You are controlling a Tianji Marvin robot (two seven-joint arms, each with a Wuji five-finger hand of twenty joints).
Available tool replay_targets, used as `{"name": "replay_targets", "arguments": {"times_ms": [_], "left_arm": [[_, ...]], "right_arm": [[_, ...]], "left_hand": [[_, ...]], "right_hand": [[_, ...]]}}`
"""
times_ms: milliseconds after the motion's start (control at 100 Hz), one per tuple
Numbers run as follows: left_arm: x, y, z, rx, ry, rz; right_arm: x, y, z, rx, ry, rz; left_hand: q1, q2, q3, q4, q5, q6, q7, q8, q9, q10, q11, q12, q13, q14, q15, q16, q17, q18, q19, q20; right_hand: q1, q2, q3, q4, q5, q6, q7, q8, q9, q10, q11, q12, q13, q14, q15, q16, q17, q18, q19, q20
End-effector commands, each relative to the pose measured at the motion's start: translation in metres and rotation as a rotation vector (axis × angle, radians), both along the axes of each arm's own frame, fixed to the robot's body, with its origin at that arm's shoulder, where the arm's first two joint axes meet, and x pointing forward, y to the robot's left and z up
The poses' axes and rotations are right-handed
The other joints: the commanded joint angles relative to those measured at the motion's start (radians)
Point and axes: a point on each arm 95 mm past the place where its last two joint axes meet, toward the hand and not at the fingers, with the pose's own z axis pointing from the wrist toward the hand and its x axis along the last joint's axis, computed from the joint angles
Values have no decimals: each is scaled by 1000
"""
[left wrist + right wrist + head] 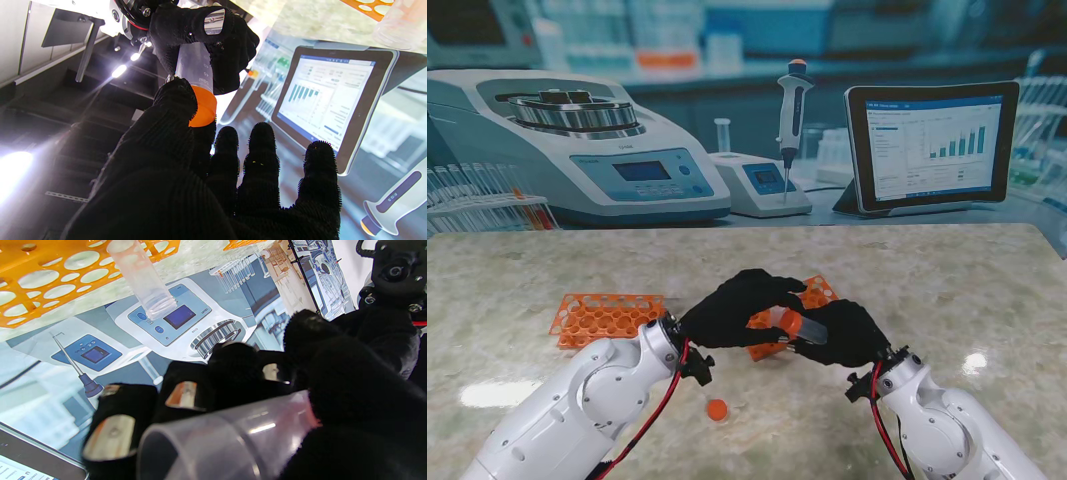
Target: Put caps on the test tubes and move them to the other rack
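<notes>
Test tube (812,330) is held in air btwn both hands, over near edge of orange rack (799,310). Orange cap (201,106) sits on its end. Right hand (845,335) wraps tube body; left hand (735,305) is at cap w/ thumb & finger still open. Spare cap (717,409) lies on table (947,290), nearer to me. 2nd rack (607,316) lies to the left.

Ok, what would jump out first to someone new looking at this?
The two black-gloved hands meeting over the table's middle: the right robot hand holds a clear tube, and the left robot hand is open at its orange cap. Next, the orange racks beyond them and a loose orange cap nearer to me.
</notes>
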Motion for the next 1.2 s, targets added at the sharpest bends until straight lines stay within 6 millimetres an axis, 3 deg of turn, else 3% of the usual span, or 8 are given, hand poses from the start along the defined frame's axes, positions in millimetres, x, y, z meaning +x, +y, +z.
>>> {"name": "replay_targets", "arguments": {"times_ms": [0, 420, 740, 1050, 1190], "left_arm": [[-2, 1, -1, 10, 4, -8], [-7, 1, 0, -8, -5, -18], [-8, 1, 1, -12, -7, -25], [-13, 3, 2, -1, -18, -39], [-14, 5, 3, 4, -20, -41]], "right_arm": [[-3, 4, 0, 8, 2, 7], [-2, 5, -1, 8, 5, 9], [-2, 4, 0, 8, 5, 7], [-2, 4, -1, 7, 6, 8], [-2, 4, 0, 7, 5, 7]], "left_hand": [[227, 56, 238, 77, 112, -402, 72, 4, -9, -45, -24, -24, -17, -2, -27, -19, -18, 4, 23, -25], [227, 64, 225, 80, 96, -421, 2, -71, -16, -51, -23, -32, -20, 3, -28, -25, -16, 2, 24, -23], [227, 55, 272, 80, 107, -447, -20, -101, -7, -55, -21, -34, -15, 6, -27, -26, -12, 3, 26, -21], [227, 51, 349, 69, 125, -475, 2, -101, 11, -61, -18, -38, -8, 8, -29, -31, -11, 4, 26, -21], [227, 59, 329, 60, 121, -468, -1, -104, 12, -62, -19, -40, -10, 9, -32, -34, -11, 4, 25, -22]], "right_hand": [[46, 16, 0, 8, 24, -83, 55, 33, 38, 15, 8, 6, 85, -134, 129, 24, 27, -11, 102, 4], [47, 16, 1, 8, 24, -83, 55, 33, 38, 14, 8, 5, 85, -134, 129, 24, 27, -11, 102, 4], [46, 16, -1, 7, 24, -83, 55, 33, 38, 11, 8, 4, 85, -134, 129, 24, 27, -11, 102, 4], [46, 17, -3, 7, 24, -83, 55, 33, 38, 7, 8, 4, 85, -134, 129, 24, 27, -11, 102, 4], [46, 17, -3, 7, 23, -84, 55, 33, 38, 9, 8, 4, 85, -134, 129, 24, 27, -11, 102, 4]]}}
